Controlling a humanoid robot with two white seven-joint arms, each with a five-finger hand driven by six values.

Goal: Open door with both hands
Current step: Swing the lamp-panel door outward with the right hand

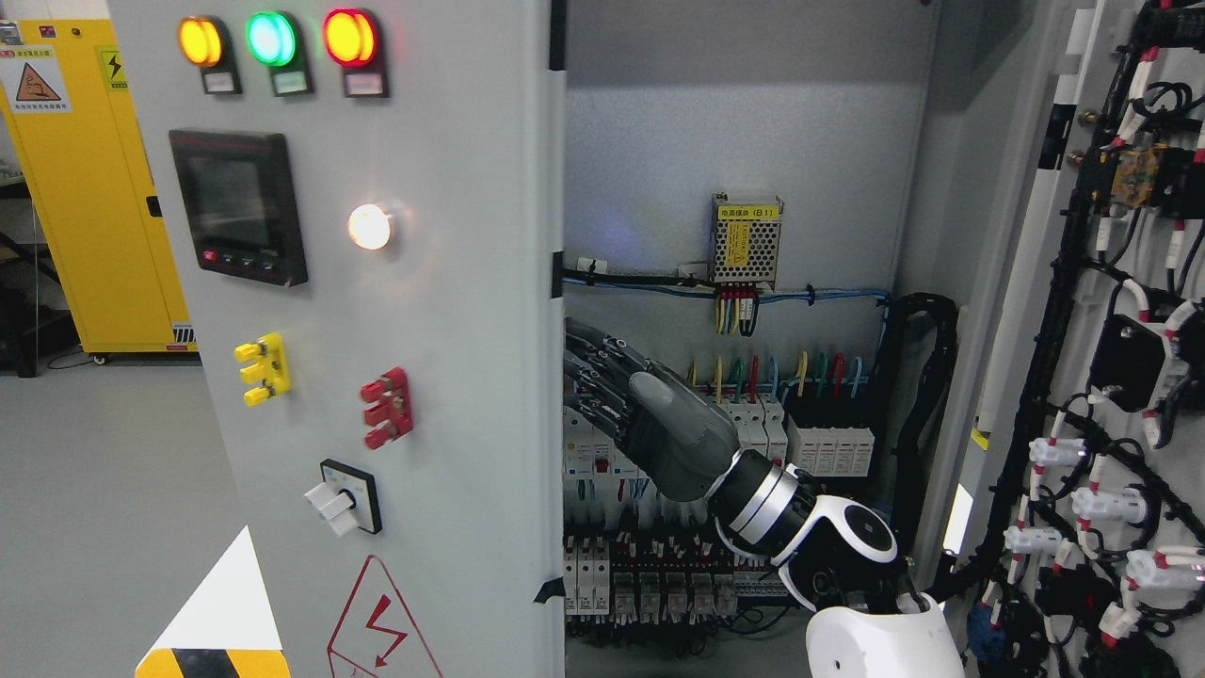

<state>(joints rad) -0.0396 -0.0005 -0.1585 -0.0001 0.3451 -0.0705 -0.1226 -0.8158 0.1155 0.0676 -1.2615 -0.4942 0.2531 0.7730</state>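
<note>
Head view: the grey left door [452, 377] stands at picture left, carrying amber, green and red lamps, a dark display [237, 205] and a red lightning triangle [381, 621]. The right hand [650, 414] reaches to its inner edge, fingertips just behind it. The right door [1111, 377] is swung open. A yellow label [748, 213] is unreadable.

Cabinet gap open; right hand [650, 414] fills lower part, breakers [753, 433] perhaps close behind.

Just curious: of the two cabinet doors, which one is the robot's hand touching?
The left door, carrying the lamps and screen; the right hand reaches its inner edge. The wired right door stands untouched.
</note>
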